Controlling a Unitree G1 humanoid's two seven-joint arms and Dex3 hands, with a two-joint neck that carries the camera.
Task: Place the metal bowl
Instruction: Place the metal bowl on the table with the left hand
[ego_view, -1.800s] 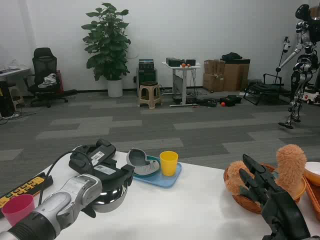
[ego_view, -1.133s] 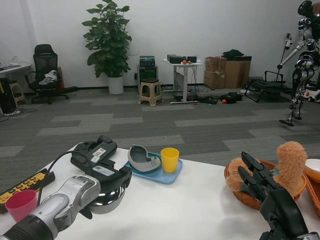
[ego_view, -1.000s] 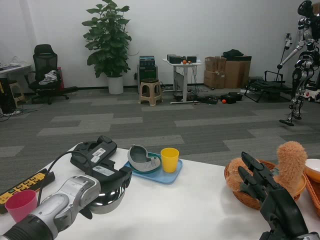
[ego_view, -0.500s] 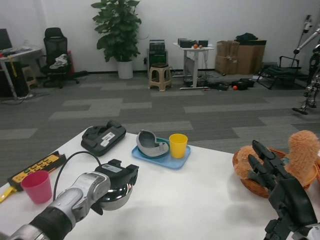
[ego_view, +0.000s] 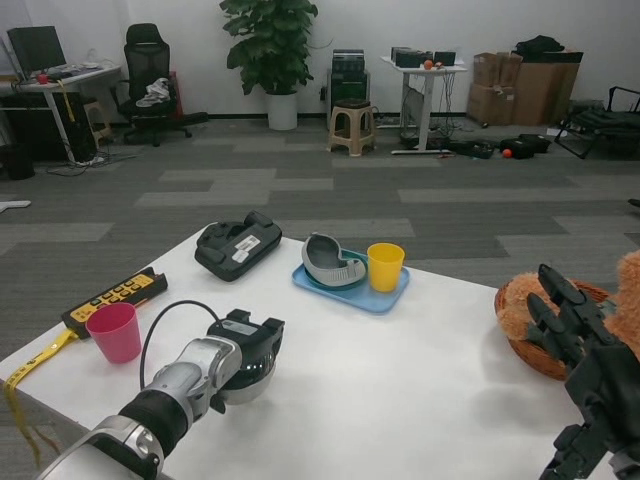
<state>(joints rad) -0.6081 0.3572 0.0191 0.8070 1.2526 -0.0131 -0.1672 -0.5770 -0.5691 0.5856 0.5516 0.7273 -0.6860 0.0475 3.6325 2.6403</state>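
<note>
One bowl (ego_view: 250, 362) is what we are gripping in our left hand (ego_view: 243, 343), low at the table (ego_view: 400, 380). We are wanting a level, gentle release. Our right hand (ego_view: 585, 365) is hanging empty, fingers spread. We are counting two cups: pink (ego_view: 115, 332), yellow (ego_view: 385, 267).

The white bench (ego_view: 400, 370) carries a pink cup (ego_view: 114, 331), yellow remote (ego_view: 115, 298), black case (ego_view: 238, 244), blue tray (ego_view: 355, 292) and wicker basket (ego_view: 525, 343), with the metal bowl (ego_view: 248, 366) held just above its left front.
</note>
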